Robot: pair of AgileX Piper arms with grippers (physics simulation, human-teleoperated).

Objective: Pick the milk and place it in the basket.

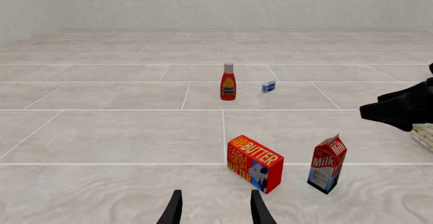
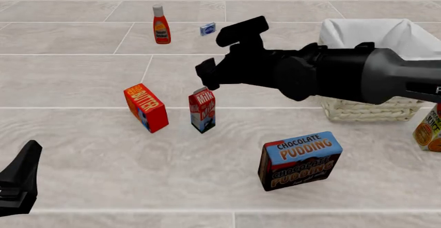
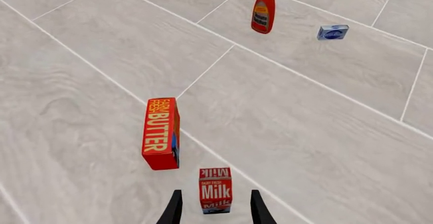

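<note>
Pale grey tiled surface point(image 2: 82, 150), marble-look, with white grout lines; plain wall behind.

Milk point(image 2: 202, 110): gable-top carton, red and white over dark blue, upright, long axis vertical. Stands near mid-surface, just beside the butter box point(image 2: 145, 107), apart from it; well apart from the basket point(image 2: 365, 110) on the right.

Right gripper point(image 3: 214, 209): hangs above the milk, jaws spread, carton showing between the fingertips in the wrist view, lying ahead and below. No contact visible; holds nothing. Judged the nearer arm and lined up for a descent.

Left gripper point(image 1: 214, 209): low at the near left, jaws spread, empty; milk lies off to its right.

Others: ketchup bottle point(image 2: 160, 25), small blue packet point(image 2: 207, 29), pudding box point(image 2: 300, 160).
</note>
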